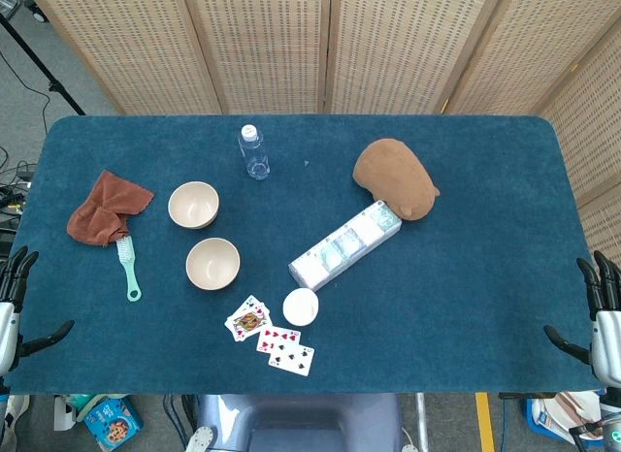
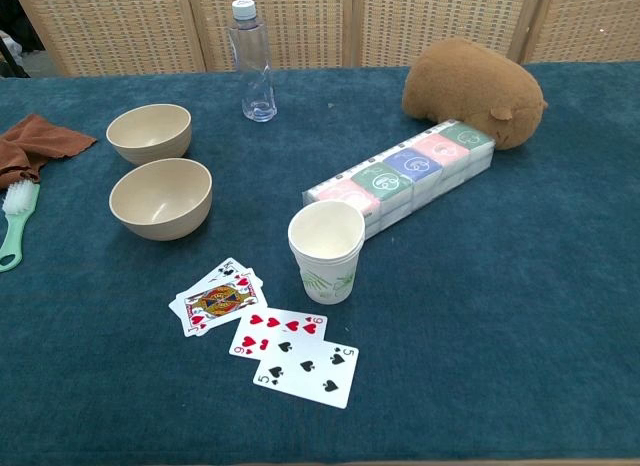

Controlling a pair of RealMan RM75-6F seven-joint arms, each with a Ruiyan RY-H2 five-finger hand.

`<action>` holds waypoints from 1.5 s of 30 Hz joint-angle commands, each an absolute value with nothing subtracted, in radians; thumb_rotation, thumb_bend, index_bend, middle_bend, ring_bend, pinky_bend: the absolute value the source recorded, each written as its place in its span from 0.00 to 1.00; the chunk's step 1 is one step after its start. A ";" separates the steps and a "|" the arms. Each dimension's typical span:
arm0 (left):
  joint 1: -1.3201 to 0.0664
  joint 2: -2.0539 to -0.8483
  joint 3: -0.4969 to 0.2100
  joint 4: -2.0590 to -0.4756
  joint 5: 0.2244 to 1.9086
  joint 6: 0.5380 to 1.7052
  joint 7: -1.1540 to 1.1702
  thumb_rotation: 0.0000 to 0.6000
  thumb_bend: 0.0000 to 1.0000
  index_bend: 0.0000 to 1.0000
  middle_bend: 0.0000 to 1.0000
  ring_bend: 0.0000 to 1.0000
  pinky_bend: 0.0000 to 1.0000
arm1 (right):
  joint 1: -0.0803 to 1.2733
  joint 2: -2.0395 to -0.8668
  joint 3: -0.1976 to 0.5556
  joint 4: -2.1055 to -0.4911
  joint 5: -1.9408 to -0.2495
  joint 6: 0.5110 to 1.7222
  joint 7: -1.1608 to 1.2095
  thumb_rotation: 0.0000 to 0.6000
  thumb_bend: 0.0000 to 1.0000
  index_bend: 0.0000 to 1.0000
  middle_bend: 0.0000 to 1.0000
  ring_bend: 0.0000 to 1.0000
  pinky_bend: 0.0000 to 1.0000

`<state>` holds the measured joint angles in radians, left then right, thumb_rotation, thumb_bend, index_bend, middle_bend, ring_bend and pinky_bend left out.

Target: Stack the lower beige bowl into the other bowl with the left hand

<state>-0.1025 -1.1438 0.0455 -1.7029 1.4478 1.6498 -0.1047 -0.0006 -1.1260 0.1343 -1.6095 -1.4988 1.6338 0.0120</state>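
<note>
Left hand (image 1: 12, 302) hangs at the table's (image 1: 485, 306) left edge, fingers spread, holding nothing. Right hand (image 1: 602, 321) waits at the right edge, likewise spread. Well right of the left hand, across bare blue felt, the smooth round lower bowl (image 1: 212, 263) sits just beside the other bowl (image 1: 193, 204), past a green brush (image 1: 127, 266).

Head view: left hand (image 1: 14, 306) is cut by the 9 o'clock edge, right hand (image 1: 600, 316) by the 3 o'clock edge; part of the right arm shows. Chest view: cloth (image 2: 35, 146) and brush (image 2: 16, 221) are cropped at 9 o'clock. Box (image 2: 405, 176) labels are too small to read.
</note>
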 commanded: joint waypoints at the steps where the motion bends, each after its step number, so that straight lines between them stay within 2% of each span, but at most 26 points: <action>1: -0.094 -1.131 0.043 -1.724 1.444 1.630 -0.067 1.00 0.14 0.00 0.00 0.00 0.00 | -0.007 -1.110 0.143 -1.625 -1.481 1.638 0.031 1.00 0.00 0.00 0.00 0.00 0.00; 6: -0.102 -1.142 0.038 -1.704 1.470 1.601 -0.059 1.00 0.14 0.00 0.00 0.00 0.00 | -0.010 -1.101 0.147 -1.636 -1.468 1.633 0.058 1.00 0.00 0.00 0.00 0.00 0.00; 11: -0.188 -1.129 0.061 -1.654 1.559 1.456 0.005 1.00 0.14 0.00 0.00 0.00 0.00 | -0.011 -1.095 0.147 -1.644 -1.457 1.623 0.079 1.00 0.00 0.00 0.00 0.00 0.00; 12: -0.209 -1.136 0.058 -1.647 1.569 1.425 0.025 1.00 0.15 0.02 0.00 0.00 0.00 | -0.010 -1.094 0.146 -1.644 -1.455 1.619 0.081 1.00 0.00 0.00 0.00 0.00 0.00; 16: -0.283 -1.178 0.019 -1.648 1.549 1.318 0.089 1.00 0.19 0.21 0.00 0.00 0.00 | -0.007 -1.093 0.148 -1.646 -1.449 1.610 0.085 1.00 0.00 0.00 0.00 0.00 0.00; 19: -0.335 -1.222 -0.027 -1.646 1.494 1.248 0.161 1.00 0.19 0.29 0.00 0.00 0.00 | -0.006 -1.094 0.149 -1.645 -1.443 1.606 0.083 1.00 0.00 0.00 0.00 0.00 0.00; 23: -0.405 -1.310 -0.076 -1.610 1.416 1.152 0.226 1.00 0.19 0.31 0.00 0.00 0.00 | -0.003 -1.098 0.147 -1.637 -1.432 1.591 0.090 1.00 0.00 0.00 0.00 0.00 0.00; 31: -0.444 -1.412 -0.091 -1.561 1.361 1.107 0.301 1.00 0.20 0.35 0.00 0.00 0.00 | 0.000 -1.101 0.148 -1.629 -1.421 1.577 0.099 1.00 0.00 0.00 0.00 0.00 0.00; 36: -0.478 -1.499 -0.111 -1.495 1.323 1.073 0.318 1.00 0.28 0.43 0.00 0.00 0.00 | 0.001 -1.100 0.147 -1.632 -1.418 1.570 0.110 1.00 0.00 0.00 0.00 0.00 0.00; 45: -0.519 -1.589 -0.114 -1.417 1.282 1.029 0.348 1.00 0.31 0.46 0.00 0.00 0.00 | 0.001 -1.093 0.146 -1.638 -1.415 1.563 0.130 1.00 0.00 0.00 0.00 0.00 0.00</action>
